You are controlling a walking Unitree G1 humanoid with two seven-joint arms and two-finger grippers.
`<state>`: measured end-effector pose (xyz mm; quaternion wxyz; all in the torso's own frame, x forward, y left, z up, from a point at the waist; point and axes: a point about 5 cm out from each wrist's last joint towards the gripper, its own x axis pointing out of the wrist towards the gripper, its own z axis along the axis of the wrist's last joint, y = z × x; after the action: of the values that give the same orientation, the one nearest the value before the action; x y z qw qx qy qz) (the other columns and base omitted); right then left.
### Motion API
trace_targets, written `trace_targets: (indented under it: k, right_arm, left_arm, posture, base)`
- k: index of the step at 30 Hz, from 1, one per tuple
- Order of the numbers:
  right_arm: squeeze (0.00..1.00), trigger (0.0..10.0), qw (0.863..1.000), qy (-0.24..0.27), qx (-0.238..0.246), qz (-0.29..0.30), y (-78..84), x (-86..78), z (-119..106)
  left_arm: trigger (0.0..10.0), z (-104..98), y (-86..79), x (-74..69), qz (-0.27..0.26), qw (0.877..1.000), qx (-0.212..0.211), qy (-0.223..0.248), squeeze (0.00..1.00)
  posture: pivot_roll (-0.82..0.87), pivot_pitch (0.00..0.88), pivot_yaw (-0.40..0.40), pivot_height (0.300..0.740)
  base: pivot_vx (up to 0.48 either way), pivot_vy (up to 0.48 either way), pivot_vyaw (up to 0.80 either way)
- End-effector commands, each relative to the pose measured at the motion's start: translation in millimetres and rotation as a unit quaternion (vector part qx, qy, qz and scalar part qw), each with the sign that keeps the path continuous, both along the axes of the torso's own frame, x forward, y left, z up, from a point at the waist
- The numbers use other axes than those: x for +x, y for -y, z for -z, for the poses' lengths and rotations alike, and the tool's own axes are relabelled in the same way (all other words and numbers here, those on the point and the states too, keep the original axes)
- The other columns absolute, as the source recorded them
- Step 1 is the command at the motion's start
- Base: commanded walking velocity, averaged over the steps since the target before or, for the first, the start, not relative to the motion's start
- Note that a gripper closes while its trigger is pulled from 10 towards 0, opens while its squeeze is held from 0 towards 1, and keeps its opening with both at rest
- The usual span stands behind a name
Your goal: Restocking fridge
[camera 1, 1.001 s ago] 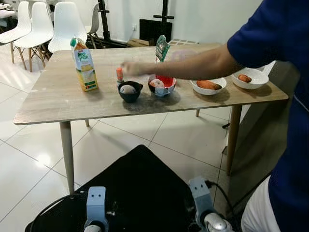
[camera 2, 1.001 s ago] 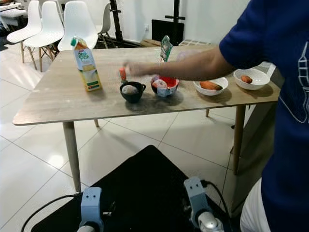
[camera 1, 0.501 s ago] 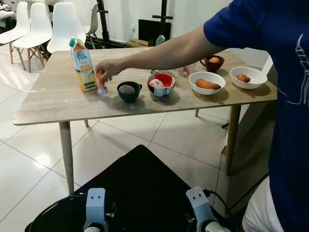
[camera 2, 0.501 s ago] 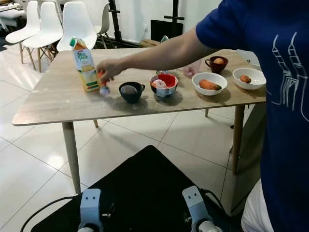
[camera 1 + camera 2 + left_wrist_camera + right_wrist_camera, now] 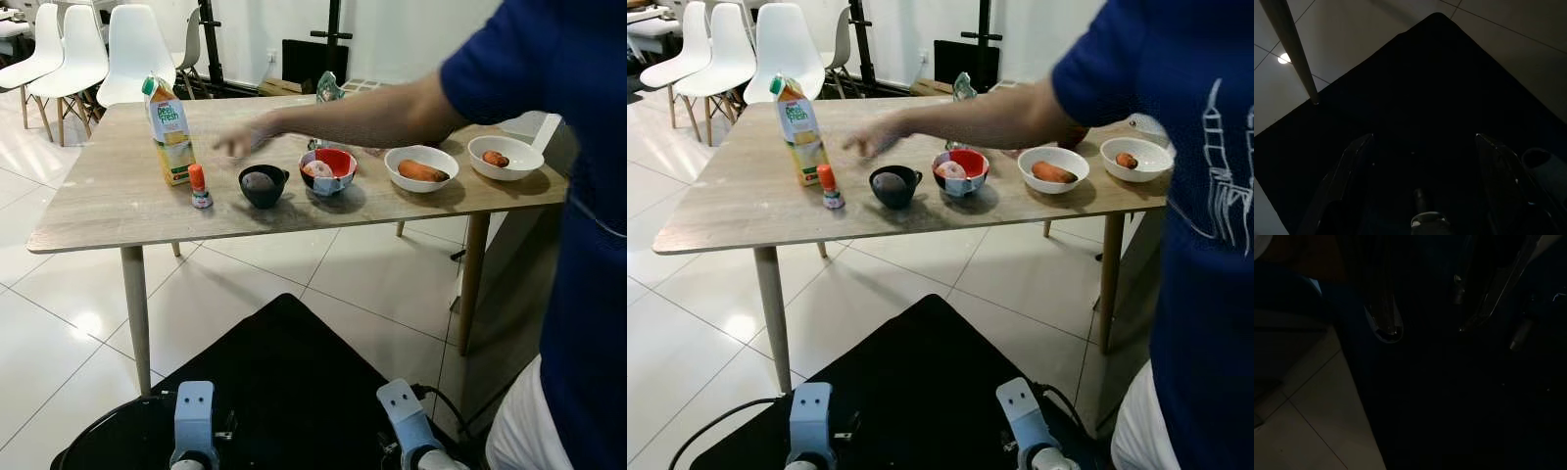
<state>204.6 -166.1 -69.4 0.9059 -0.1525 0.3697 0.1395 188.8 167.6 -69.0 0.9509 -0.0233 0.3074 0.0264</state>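
From the head views, a wooden table (image 5: 98, 201) on pale floor tiles (image 5: 59, 313) is being shown, white chairs (image 5: 132, 49) at the far left. A juice carton (image 5: 169, 132) is standing far left, a small bottle (image 5: 199, 186) just beside it.

In the left wrist view, the left gripper (image 5: 1422, 161) is being held spread over a black mat (image 5: 1425, 78).

In the right wrist view, the right gripper (image 5: 1435, 308) is being shown parted, in darkness.

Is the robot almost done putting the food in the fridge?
No, it hasn't started. The juice carton, small bottle, dark bowl, red bowl and two white bowls all sit on the table. A person's hand reaches over them. Both grippers, left and right, hang low, open and empty.
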Motion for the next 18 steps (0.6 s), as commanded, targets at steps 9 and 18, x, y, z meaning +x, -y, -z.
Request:
trace_targets:
  k: [9,18]
  right_arm:
    - [0.00,10.0,1.000,-0.005,-0.002,0.001,-0.6,-4.7,2.6]
    - [0.00,10.0,1.000,-0.005,-0.002,0.000,-0.7,-4.6,2.6]
  left_arm:
    - [10.0,0.4,-4.1,-2.0,0.002,1.000,0.000,-0.001,0.00]
    - [10.0,0.0,-4.3,-1.6,0.005,1.000,0.001,0.000,0.00]
  posture:
    - [-0.15,0.035,0.013,0.719]
    - [-0.15,0.036,0.013,0.719]
  base:
    - [0.388,0.000,0.00]
    - [0.405,0.000,0.00]
